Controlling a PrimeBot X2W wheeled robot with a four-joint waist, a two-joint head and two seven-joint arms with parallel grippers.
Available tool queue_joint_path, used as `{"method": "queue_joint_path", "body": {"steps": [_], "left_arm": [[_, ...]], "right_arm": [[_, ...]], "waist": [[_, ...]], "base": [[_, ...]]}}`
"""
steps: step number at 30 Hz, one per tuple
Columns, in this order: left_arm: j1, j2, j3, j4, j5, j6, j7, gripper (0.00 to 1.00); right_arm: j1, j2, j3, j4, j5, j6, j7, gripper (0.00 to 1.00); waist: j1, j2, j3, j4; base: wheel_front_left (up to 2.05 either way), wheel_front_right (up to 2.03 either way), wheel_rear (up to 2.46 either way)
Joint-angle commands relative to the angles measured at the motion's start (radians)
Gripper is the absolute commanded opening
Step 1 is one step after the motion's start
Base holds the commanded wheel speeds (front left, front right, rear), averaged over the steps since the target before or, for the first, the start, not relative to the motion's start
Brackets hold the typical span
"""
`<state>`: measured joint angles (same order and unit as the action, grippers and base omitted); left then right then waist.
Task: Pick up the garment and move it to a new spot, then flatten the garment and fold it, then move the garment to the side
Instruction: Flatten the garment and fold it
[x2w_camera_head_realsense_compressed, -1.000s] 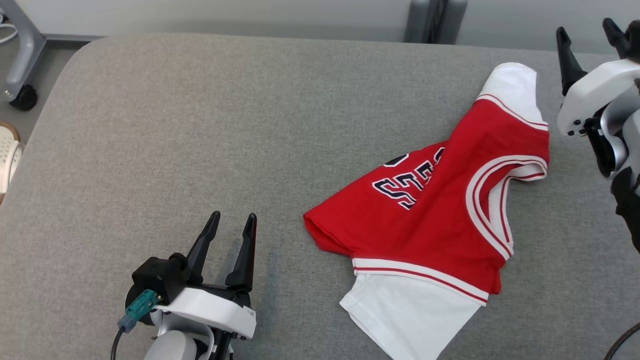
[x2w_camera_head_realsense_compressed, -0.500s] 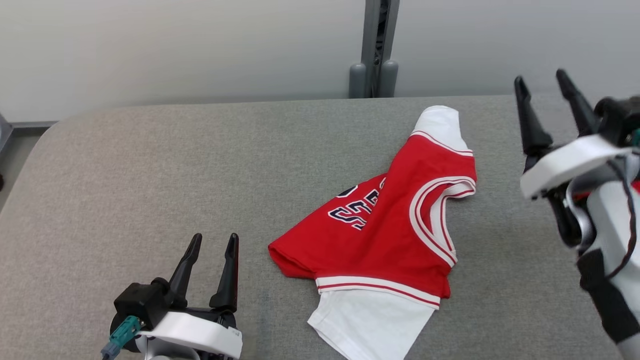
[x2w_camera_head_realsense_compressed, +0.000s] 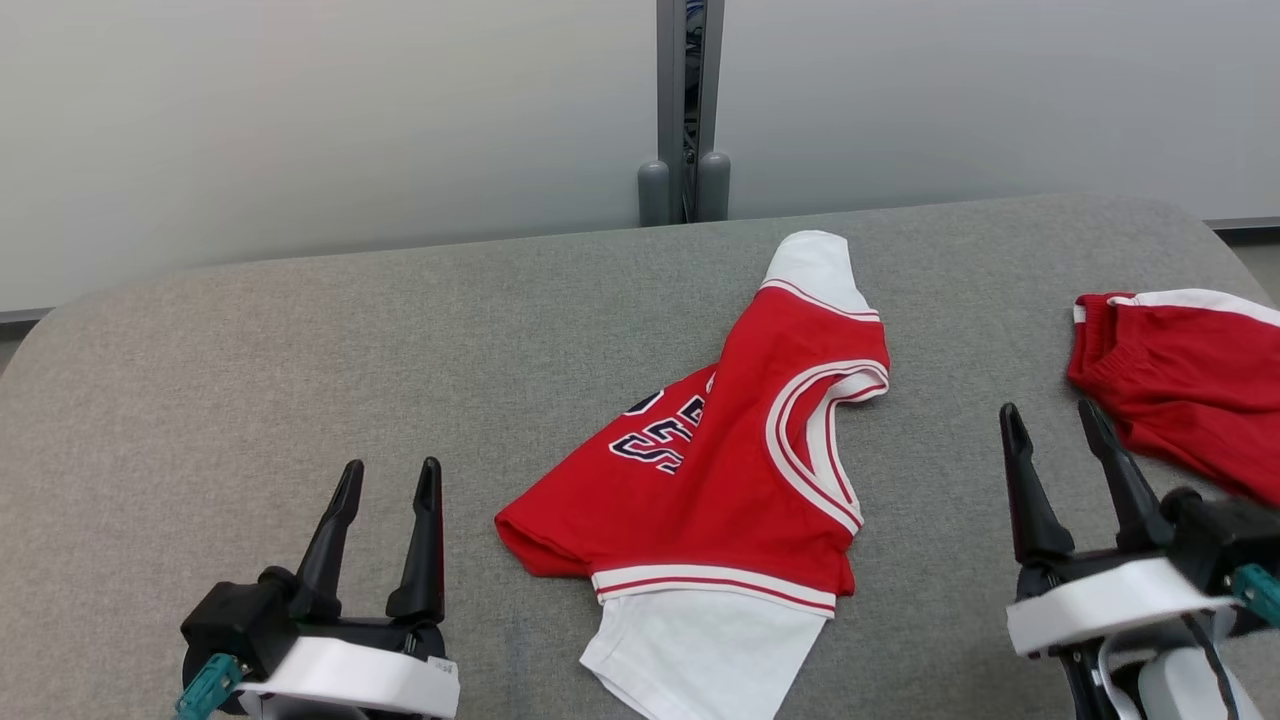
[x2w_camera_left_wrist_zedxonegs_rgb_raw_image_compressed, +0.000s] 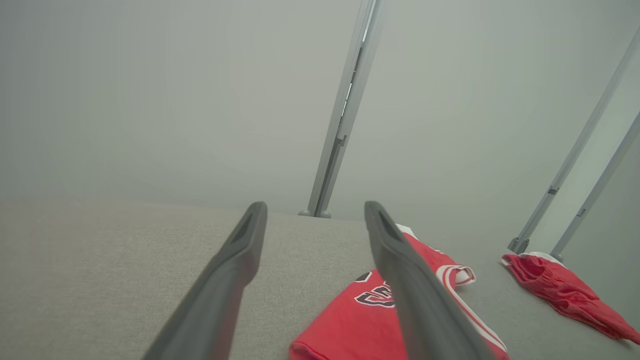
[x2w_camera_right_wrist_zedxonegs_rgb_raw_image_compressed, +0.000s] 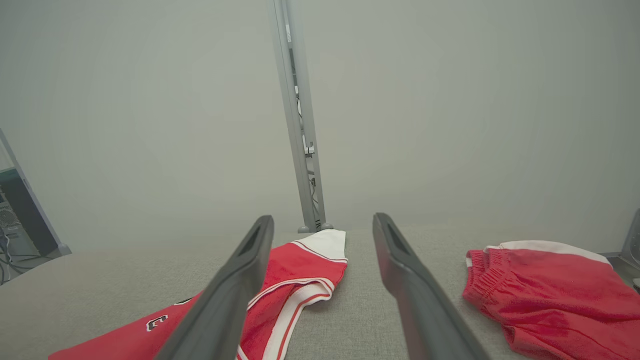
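Right gripper (x2w_camera_head_realsense_compressed: 1048, 408) drawn back, red-and-white garment (x2w_camera_head_realsense_compressed: 730, 480) crumpled — lettering half-hidden

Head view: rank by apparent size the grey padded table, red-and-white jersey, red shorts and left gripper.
1. grey padded table
2. red-and-white jersey
3. red shorts and left gripper: unranked; shorts run off frame, gripper sits nearer.

**Soft, even light; hazy wrist views**

We are seeing bright, diffuse light spreading evenly over the grey table (x2w_camera_head_realsense_compressed: 200, 400) in the head view, which is reading sharp throughout. The garment (x2w_camera_head_realsense_compressed: 720, 470) is casting only a thin, soft shadow along its near edge. In both wrist views a milky haze is washing out the wall (x2w_camera_left_wrist_zedxonegs_rgb_raw_image_compressed: 150, 100). The fingers (x2w_camera_left_wrist_zedxonegs_rgb_raw_image_compressed: 222, 285) of the left gripper (x2w_camera_left_wrist_zedxonegs_rgb_raw_image_compressed: 315, 207) are blurring close to the lens, and a post (x2w_camera_left_wrist_zedxonegs_rgb_raw_image_compressed: 553, 189) near the right edge is leaning with wide-angle distortion.
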<state>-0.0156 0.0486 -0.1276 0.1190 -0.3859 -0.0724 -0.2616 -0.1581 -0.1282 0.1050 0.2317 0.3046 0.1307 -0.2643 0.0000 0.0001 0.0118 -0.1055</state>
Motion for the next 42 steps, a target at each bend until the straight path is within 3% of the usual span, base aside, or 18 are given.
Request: {"method": "queue_joint_path", "body": {"steps": [1,9,22,28,42], "left_arm": [[0.011,0.004,0.007,-0.001,0.007,0.000,-0.003,1.00],[0.047,0.004,0.061,-0.003,-0.013,0.018,-0.003,1.00],[0.033,0.004,0.066,0.000,0.002,0.007,-0.003,1.00],[0.032,0.004,0.068,0.003,0.001,0.014,-0.003,1.00],[0.020,0.004,0.041,0.040,0.006,-0.001,-0.003,1.00]], "right_arm": [[0.033,0.010,-0.016,-0.014,-0.004,0.000,0.000,1.00],[0.140,0.065,-0.009,-0.047,-0.037,0.000,0.000,1.00],[0.132,0.075,0.002,-0.037,-0.036,0.000,0.000,1.00],[0.145,0.074,0.086,0.052,0.041,0.000,0.012,1.00],[0.170,0.075,0.316,0.210,0.242,0.000,0.195,1.00]], "waist": [[0.0000,-0.0001,-0.001,0.000],[0.0000,-0.0001,-0.001,-0.004],[0.0000,-0.0001,0.001,0.006],[0.0000,-0.0001,0.013,0.016],[0.0000,-0.0001,0.032,0.046]], "base": [[0.00,0.00,0.00],[0.00,0.00,0.00],[0.00,0.00,0.00],[0.00,0.00,0.00],[0.00,0.00,0.00]]}}
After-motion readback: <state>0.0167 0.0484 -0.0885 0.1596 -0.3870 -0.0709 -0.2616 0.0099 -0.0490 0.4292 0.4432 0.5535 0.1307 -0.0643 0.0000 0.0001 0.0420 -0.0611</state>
